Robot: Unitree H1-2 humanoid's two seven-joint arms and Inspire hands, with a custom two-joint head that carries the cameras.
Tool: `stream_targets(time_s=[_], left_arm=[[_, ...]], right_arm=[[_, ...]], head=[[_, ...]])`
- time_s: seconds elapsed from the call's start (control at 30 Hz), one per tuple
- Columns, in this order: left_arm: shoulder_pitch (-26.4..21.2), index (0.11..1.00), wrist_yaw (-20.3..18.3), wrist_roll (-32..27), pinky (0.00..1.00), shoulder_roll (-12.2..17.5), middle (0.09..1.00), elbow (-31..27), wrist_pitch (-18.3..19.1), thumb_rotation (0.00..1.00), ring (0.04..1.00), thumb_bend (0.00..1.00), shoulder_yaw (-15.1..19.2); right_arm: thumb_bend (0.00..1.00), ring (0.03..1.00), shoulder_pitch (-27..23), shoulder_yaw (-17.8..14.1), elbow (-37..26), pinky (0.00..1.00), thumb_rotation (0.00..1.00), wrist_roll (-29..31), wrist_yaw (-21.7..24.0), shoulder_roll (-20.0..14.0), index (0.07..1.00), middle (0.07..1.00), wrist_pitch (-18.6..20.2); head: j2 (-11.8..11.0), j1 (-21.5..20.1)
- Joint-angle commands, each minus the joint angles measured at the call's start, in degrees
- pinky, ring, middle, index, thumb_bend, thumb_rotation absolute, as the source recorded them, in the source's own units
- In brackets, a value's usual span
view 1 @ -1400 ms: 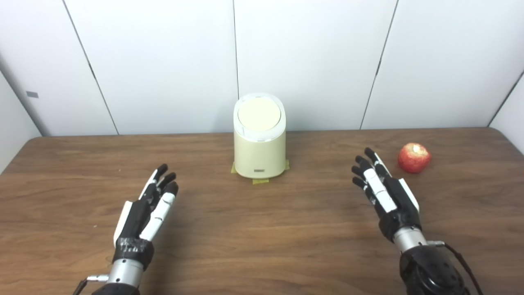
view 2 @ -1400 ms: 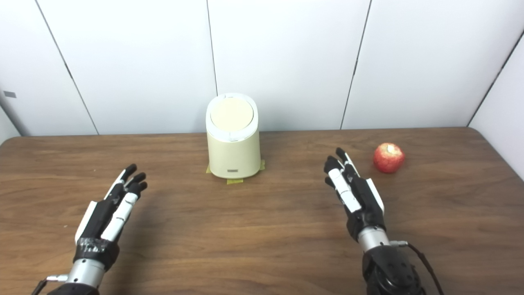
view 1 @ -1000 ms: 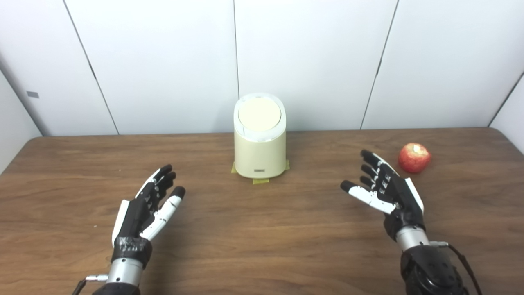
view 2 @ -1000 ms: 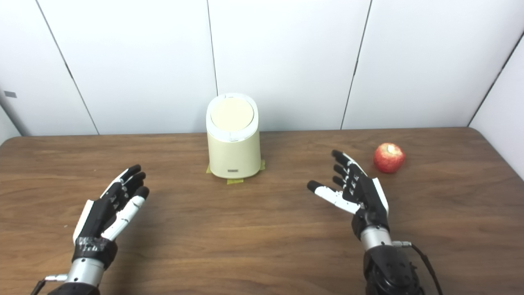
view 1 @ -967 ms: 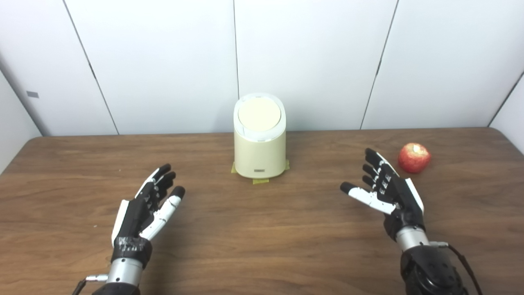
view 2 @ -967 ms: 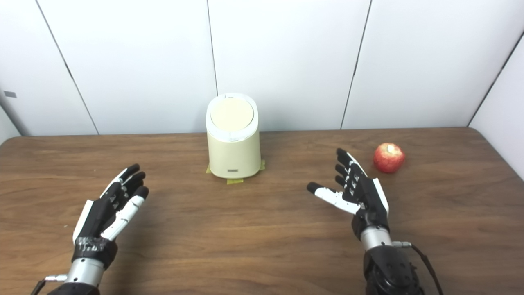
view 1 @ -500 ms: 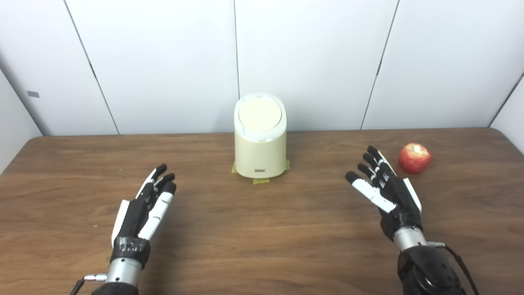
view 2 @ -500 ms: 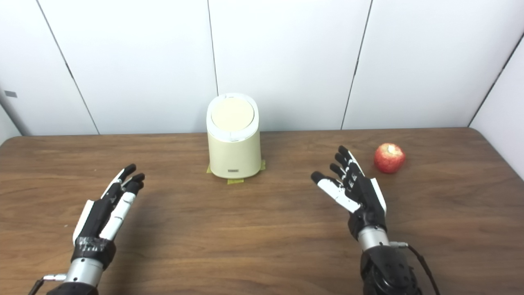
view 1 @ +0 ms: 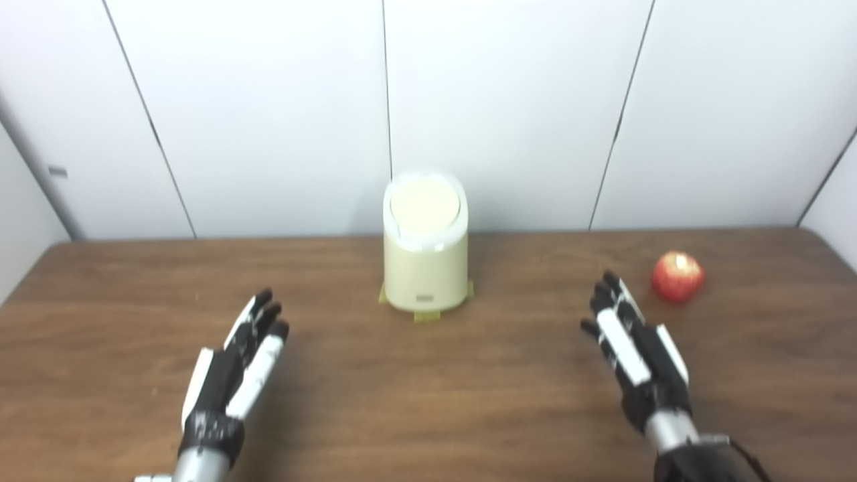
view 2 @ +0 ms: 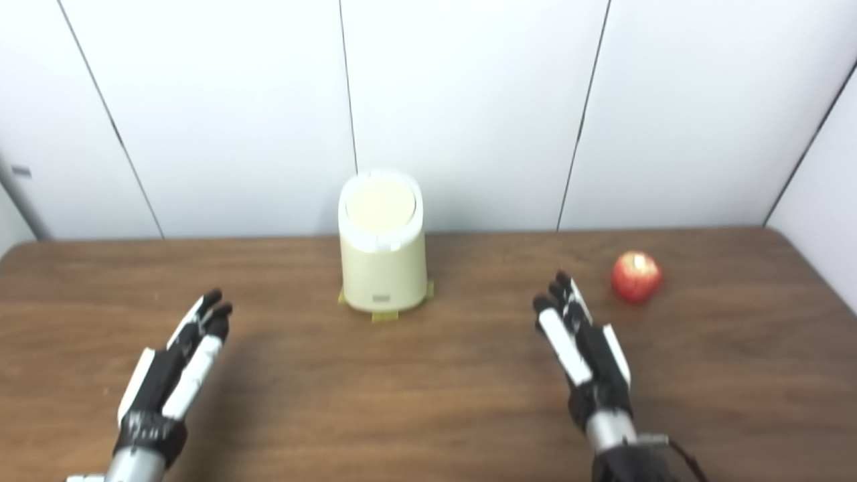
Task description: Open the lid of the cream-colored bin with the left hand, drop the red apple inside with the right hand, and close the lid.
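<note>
A brown wooden table is filling the near and middle ground, its grain running left to right, and both pictures are slightly blurred. Nearest on the left, the left hand is hovering over the wood, holding nothing, its fingers stretched out flat and lying close side by side, pointing toward the far right. Nearest on the right, the right hand is hovering likewise, empty, fingers extended and only slightly parted, pointing to the far side.

Farther back, the apple is sitting on the table at the far right, just beyond and to the right of the right hand's fingertips, apart from them with bare wood between. The bin is standing upright at the middle of the far side, well apart from both hands and from the apple, its lid lying shut on top. Yellow tape tabs are showing at the foot of the bin.

Behind the table, white wall panels with dark seams are closing off the room. The left eye view is showing a small grey mark on the far left panel; in the right eye view it is sitting almost at the picture's left edge.
</note>
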Motion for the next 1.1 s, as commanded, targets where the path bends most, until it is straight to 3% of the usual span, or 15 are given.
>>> stream_targets(time_s=[0.0,0.23,0.33,0.6,0.83,1.07], left_arm=[[-0.4,0.969,0.4,0.8,1.0,0.7,0.938,-0.6,-2.6,0.72,0.954,0.61,-0.1],[-0.7,0.983,0.7,1.1,0.95,0.7,0.934,0.9,-3.1,0.63,0.94,0.6,0.2],[-1.8,0.992,0.6,2.1,0.96,1.2,0.929,0.7,-2.0,0.58,0.939,0.61,-0.1],[-6.9,1.0,-0.9,6.5,0.99,4.4,0.94,-0.2,1.8,0.58,0.946,0.67,-2.4],[-16.0,1.0,-0.9,6.0,0.91,4.1,0.951,2.6,4.7,0.48,0.927,0.7,-2.2],[-23.7,1.0,-2.0,6.2,0.96,4.8,0.973,6.9,6.5,0.45,0.953,0.72,-2.6]], right_arm=[[0.59,0.956,-1.0,0.0,-0.6,0.89,0.68,-0.2,0.5,-0.3,0.991,0.974,-4.0],[0.58,0.953,-1.0,-0.4,1.1,0.91,0.6,0.4,0.2,0.6,1.0,0.976,-5.9],[0.58,0.952,-1.0,0.1,1.7,0.9,0.61,-0.4,0.0,0.7,1.0,0.977,-6.7],[0.59,0.951,-1.2,0.7,3.1,0.89,0.67,-1.1,0.2,0.8,1.0,0.977,-8.5],[0.56,0.962,-1.8,0.7,3.9,0.9,0.69,-1.0,0.0,1.2,1.0,0.979,-8.1],[0.57,0.956,-1.4,1.0,3.0,0.88,0.7,-1.5,-0.1,1.5,1.0,0.979,-7.3]], head=[[-0.3,0.1],[-2.1,0.5],[-2.7,0.4],[-4.1,0.4],[-4.5,0.6],[-4.0,0.1]])
